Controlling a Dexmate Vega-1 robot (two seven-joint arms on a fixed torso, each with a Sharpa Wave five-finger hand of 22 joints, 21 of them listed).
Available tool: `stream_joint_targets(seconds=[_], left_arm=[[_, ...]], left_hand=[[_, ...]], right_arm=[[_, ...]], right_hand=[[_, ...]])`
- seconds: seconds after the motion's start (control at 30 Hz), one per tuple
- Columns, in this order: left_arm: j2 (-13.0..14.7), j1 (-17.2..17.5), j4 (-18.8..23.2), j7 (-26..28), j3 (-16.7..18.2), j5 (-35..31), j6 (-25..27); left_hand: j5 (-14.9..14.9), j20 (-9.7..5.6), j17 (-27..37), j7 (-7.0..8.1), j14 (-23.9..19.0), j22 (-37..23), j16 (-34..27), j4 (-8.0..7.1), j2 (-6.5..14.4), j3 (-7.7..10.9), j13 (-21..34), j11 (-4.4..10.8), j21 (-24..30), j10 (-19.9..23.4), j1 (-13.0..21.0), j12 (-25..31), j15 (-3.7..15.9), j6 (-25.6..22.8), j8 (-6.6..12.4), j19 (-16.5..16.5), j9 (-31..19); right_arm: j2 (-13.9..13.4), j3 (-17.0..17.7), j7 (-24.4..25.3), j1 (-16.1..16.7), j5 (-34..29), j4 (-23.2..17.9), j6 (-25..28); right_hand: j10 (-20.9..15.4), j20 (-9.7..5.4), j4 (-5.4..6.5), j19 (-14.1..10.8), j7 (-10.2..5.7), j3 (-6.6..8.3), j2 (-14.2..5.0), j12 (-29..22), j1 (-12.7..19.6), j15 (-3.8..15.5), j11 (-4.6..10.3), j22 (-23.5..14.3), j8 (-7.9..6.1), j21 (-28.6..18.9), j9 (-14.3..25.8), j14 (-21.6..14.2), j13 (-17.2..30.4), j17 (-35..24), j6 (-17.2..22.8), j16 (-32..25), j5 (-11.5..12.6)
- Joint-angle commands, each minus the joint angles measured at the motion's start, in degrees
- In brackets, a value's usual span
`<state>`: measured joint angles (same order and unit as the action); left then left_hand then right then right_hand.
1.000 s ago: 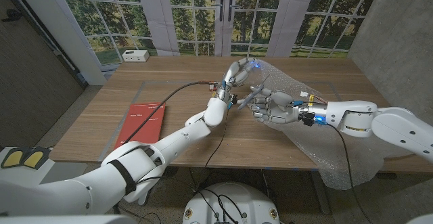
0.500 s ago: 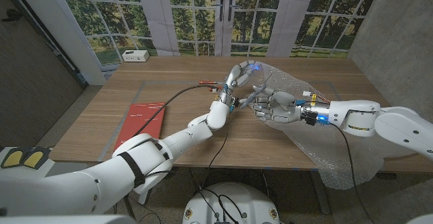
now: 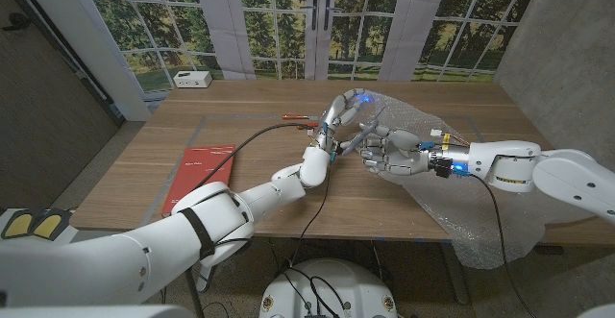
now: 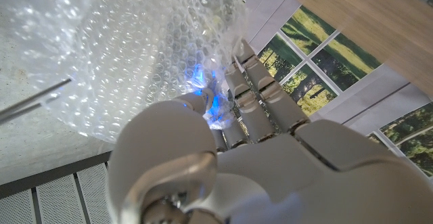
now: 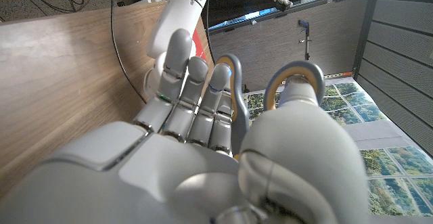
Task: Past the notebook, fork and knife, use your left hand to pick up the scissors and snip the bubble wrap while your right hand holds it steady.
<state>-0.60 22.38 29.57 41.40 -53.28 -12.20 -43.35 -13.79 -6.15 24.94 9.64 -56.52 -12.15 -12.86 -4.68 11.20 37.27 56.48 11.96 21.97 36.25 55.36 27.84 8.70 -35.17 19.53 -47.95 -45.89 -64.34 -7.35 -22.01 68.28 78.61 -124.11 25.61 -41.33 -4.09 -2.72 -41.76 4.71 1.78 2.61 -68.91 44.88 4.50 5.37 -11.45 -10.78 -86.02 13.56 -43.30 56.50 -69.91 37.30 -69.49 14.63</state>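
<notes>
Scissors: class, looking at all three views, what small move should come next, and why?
Probably ease the scissors forward until the open blades straddle the bubble wrap. The right hand, not the left, has its fingers by the handle loops and its thumb through one, while the left hand is up against the wrap. Whether the blades already touch the sheet cannot be told.

Left arm extended from the lower left, its left hand (image 3: pixel 342 110) raised with fingers (image 4: pixel 254 92) curled. Right arm reaching in from the right, the right hand (image 3: pixel 388 153) with fingers (image 5: pixel 191 92) partly curled, close beside the left.
</notes>
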Motion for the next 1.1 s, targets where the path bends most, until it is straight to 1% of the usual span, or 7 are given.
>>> stream_joint_targets(seconds=[0.03, 0.17, 0.33, 0.47, 0.73, 0.93, 1.1], left_arm=[[-1.09, -1.38, -2.74, 2.54, -2.59, 0.53, -0.13], [-0.21, -1.30, -1.31, 2.74, -2.63, 0.51, -0.47], [0.58, -1.05, 0.17, 2.62, -2.13, 0.66, -0.65], [1.26, -0.87, 1.19, 2.40, -1.76, 0.54, -0.82], [3.99, 0.29, 6.91, 1.27, -0.44, -0.74, 0.33], [4.79, 0.84, 8.59, -0.38, 0.44, -1.07, 1.87], [5.48, 0.91, 10.27, -2.97, 0.88, -1.02, 4.28]], left_hand=[[-0.23, -1.70, 0.39, 0.22, 0.15, -0.21, -0.07, -0.49, 0.52, 0.06, 0.80, 0.01, 0.05, -0.47, -0.10, 0.59, 4.40, 0.35, 0.73, 0.65, -1.00], [-0.23, -1.63, 0.46, 0.26, 0.23, -0.23, -0.02, -0.53, 0.51, 0.11, 1.05, 0.03, 0.08, -0.53, -0.08, 0.77, 4.41, 0.33, 0.87, 0.84, -1.34], [-0.21, -1.54, 0.58, 0.21, 0.31, -0.25, 0.04, -0.57, 0.48, 0.20, 1.44, 0.06, 0.20, -0.35, -0.04, 1.13, 4.44, 0.07, 1.18, 0.95, -1.87], [-0.19, -1.47, 0.69, 0.23, 0.34, -0.26, 0.07, -0.58, 0.46, 0.29, 1.78, 0.07, 0.26, -0.25, 0.01, 1.43, 4.46, -0.11, 1.42, 1.15, -2.33], [-0.10, -1.07, 0.93, -0.05, 0.40, -0.21, 0.15, -0.39, 0.38, 0.56, 2.44, 0.08, 0.33, 0.12, 0.23, 2.11, 4.53, -0.68, 1.97, 1.76, -3.30], [0.01, -0.96, 1.13, -0.02, 0.32, -0.14, 0.18, -0.14, 0.32, 0.80, 2.63, 0.06, 0.47, 0.38, 0.44, 2.43, 4.56, -1.40, 2.45, 1.98, -4.02], [0.12, -0.80, 1.26, -0.22, 0.27, -0.08, 0.21, 0.08, 0.31, 0.99, 2.32, 0.02, 0.48, 0.73, 0.63, 2.46, 4.58, -1.42, 2.58, 2.38, -4.53]], right_arm=[[-0.31, -0.36, -0.75, -0.44, -0.12, 0.21, 0.49], [-0.57, 0.17, -0.48, -0.02, -0.25, -0.01, 0.21], [-1.22, 1.89, 0.66, 1.33, -0.19, -0.60, -0.15], [-1.48, 2.66, 0.99, 1.63, -0.15, -1.03, -0.02], [-2.10, 2.30, 0.82, -0.71, -1.35, -1.39, 0.95], [-2.34, 1.46, 0.85, -2.36, -1.48, -1.61, 2.06], [-2.32, 0.76, 1.06, -3.24, -1.36, -1.84, 2.66]], right_hand=[[-0.26, -4.40, -0.17, -0.54, 0.47, -0.35, -0.44, -0.21, -0.03, 7.74, 0.24, -0.14, -0.43, -0.01, -0.06, -0.37, -0.01, -0.16, -0.13, -0.13, 0.31], [-0.22, -4.40, -0.13, -0.62, 0.47, -0.46, -0.44, -0.29, -0.07, 7.72, 0.22, -0.06, -0.43, 0.03, -0.13, -0.32, 0.08, -0.22, -0.15, -0.16, 0.29], [-0.11, -4.33, -0.10, -0.53, 0.51, -0.60, -0.52, -0.32, -0.05, 7.76, 0.08, -0.25, -0.43, -0.07, -0.26, -0.28, 0.07, -0.16, -0.22, -0.08, 0.27], [-0.10, -4.39, -0.10, -0.52, 0.54, -0.69, -0.57, -0.46, 0.01, 7.76, 0.03, -0.12, -0.38, 0.04, -0.34, -0.29, 0.21, -0.18, -0.40, -0.08, 0.26], [-0.13, -4.38, -0.15, -0.59, 0.51, -0.82, -0.69, -0.39, 0.22, 7.78, 0.24, -0.02, -0.44, 0.10, -0.48, -0.36, -0.10, -0.03, -0.38, 0.07, 0.22], [0.07, -4.35, -0.15, -0.46, 0.54, -0.91, -0.81, -0.62, 0.32, 7.79, 0.11, -0.19, -0.44, 0.03, -0.56, -0.37, 0.27, 0.01, -0.45, 0.17, 0.20], [0.01, -4.34, -0.17, -0.53, 0.52, -1.04, -0.89, -0.61, 0.44, 7.72, 0.05, -0.07, -0.46, 0.10, -0.63, -0.44, 0.09, -0.32, -0.49, -0.07, 0.15]])
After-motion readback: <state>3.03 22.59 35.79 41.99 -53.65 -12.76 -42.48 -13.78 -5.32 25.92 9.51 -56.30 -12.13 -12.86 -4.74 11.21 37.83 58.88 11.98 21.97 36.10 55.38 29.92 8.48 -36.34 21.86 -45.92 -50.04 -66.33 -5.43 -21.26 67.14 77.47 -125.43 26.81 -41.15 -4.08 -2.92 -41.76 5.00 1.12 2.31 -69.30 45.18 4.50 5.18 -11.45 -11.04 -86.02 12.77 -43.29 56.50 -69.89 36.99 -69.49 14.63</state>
